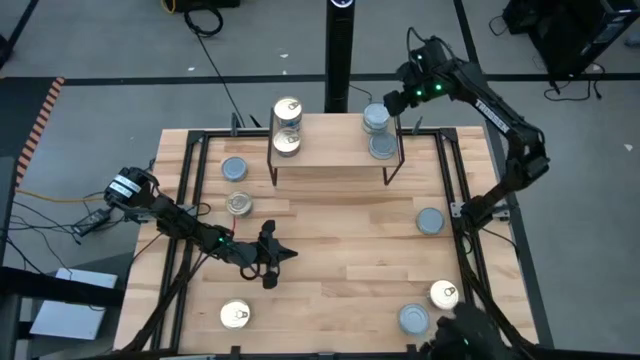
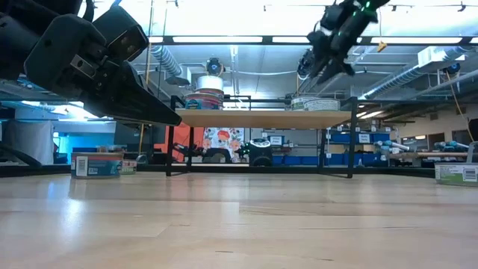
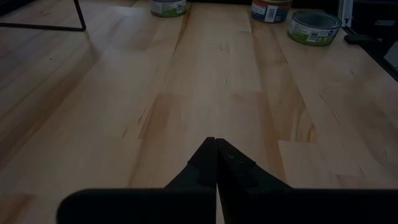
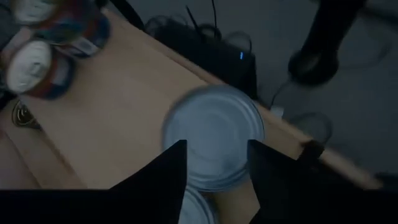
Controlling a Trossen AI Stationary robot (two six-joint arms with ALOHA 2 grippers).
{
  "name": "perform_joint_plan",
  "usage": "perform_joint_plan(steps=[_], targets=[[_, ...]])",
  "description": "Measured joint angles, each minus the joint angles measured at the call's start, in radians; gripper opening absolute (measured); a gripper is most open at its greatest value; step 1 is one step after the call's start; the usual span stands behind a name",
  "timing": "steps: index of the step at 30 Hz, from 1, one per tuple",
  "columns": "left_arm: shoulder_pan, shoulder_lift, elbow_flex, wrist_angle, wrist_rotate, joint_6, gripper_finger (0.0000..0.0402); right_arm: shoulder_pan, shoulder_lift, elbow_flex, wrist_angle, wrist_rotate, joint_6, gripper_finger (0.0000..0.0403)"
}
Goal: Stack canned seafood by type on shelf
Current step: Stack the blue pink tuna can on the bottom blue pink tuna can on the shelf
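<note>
Right end effector (image 1: 385,103), fingers apart, hovers over upright blue-grey tin stack (image 1: 377,120) at shelf (image 1: 335,150) right end, flat tops up; left end effector (image 1: 268,255) closed above bench (image 1: 350,260).

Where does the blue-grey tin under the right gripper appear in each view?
High view: blue-grey tin on the shelf's right end, beside the right gripper.
Low view: on the shelf, right of centre.
Left wrist view: not in it.
Right wrist view: centre, between the fingers.
Shared landmark: the shelf.
</note>
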Motion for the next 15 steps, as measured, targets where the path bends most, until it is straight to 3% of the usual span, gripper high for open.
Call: perform_joint_plan(steps=[5,12,15], targets=[[0.000,0.000,0.000,0.000,0.000,0.000,0.0002,0.088,-0.099,-0.005,0.004,0.104,-0.076,0.0126],[0.001,0.000,0.000,-0.001,0.000,0.005,0.0002,0.322,-0.247,-0.138,0.004,0.162,-0.143,0.0016],[0.001,0.000,0.000,-0.003,0.001,0.007,0.0002,0.435,-0.319,-0.244,0.062,0.175,-0.111,0.0013]])
